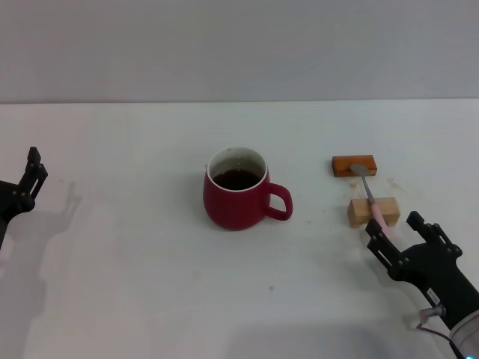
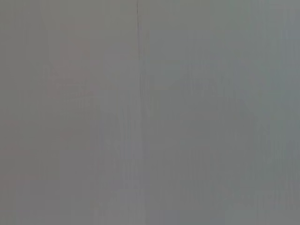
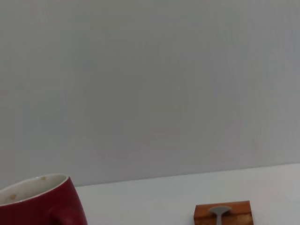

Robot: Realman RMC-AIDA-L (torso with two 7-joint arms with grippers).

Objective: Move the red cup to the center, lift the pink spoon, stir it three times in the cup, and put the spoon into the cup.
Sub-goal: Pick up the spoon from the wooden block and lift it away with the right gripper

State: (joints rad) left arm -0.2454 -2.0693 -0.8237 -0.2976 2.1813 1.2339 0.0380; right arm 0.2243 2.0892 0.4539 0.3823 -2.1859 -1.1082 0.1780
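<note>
White tabletop [image 1: 135, 299]: dark red ceramic mug [image 1: 235, 198] centred. Pink-handled metal spoon [image 1: 372, 197] unlifted on 2 wooden blocks [image 1: 373, 212]. Right gripper [image 1: 408, 233] released, near handle. Left gripper [image 1: 34, 173] parked, jaws open. Stirring, insertion pending.

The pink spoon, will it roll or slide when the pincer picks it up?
The pink spoon looks thin and stiff, probably light. It bridges two wooden blocks, so a nudge might knock it off. The right pincer is near its handle.

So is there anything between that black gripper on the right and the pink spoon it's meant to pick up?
Nothing visible. The right gripper sits open just in front of the pink spoon, whose handle points toward it. The spoon lies across two wooden blocks, which are under it, not blocking it. The red cup stands off to the side.
</note>
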